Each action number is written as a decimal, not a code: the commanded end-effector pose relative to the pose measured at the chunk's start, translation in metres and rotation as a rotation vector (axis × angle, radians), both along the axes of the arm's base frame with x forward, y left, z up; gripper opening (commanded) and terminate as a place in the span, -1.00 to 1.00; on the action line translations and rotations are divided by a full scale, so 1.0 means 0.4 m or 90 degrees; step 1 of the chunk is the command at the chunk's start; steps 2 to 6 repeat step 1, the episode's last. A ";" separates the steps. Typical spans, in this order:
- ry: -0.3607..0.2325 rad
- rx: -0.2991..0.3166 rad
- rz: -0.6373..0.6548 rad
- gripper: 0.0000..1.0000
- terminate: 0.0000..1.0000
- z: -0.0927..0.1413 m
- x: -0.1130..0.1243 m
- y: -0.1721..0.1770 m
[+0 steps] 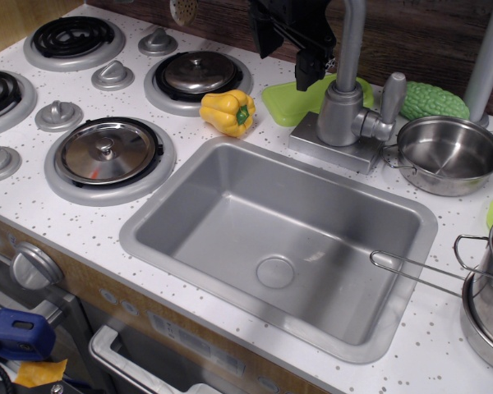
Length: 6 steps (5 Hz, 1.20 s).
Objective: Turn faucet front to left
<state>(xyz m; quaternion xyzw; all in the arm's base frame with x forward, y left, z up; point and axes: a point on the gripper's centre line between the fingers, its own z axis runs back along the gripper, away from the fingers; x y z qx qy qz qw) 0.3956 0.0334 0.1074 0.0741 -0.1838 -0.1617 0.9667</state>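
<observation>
The faucet [342, 111] is a matte silver-grey tap on a rectangular base plate behind the sink [189, 172]. Its neck [351, 41] rises straight out of the top of the frame, so the arched spout end is out of view. The small lever handle [391, 97] sticks up on its right side. My black gripper [283, 59] hangs at the top of the frame, just left of the neck and apart from it. Its fingers stand apart with nothing between them.
A yellow pepper [228, 111] and a green plate [289, 103] lie left of the faucet. A green bumpy vegetable [433, 100] and a steel bowl [449, 153] are to its right. A plain silver pole [491, 49] stands far right. Pots [486, 287] with a wire handle sit at the right edge; lidded burners are at left.
</observation>
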 end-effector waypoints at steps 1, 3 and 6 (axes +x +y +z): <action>-0.051 0.017 -0.013 1.00 1.00 0.051 0.041 0.032; -0.051 0.017 -0.013 1.00 1.00 0.051 0.041 0.032; -0.051 0.017 -0.013 1.00 1.00 0.051 0.041 0.032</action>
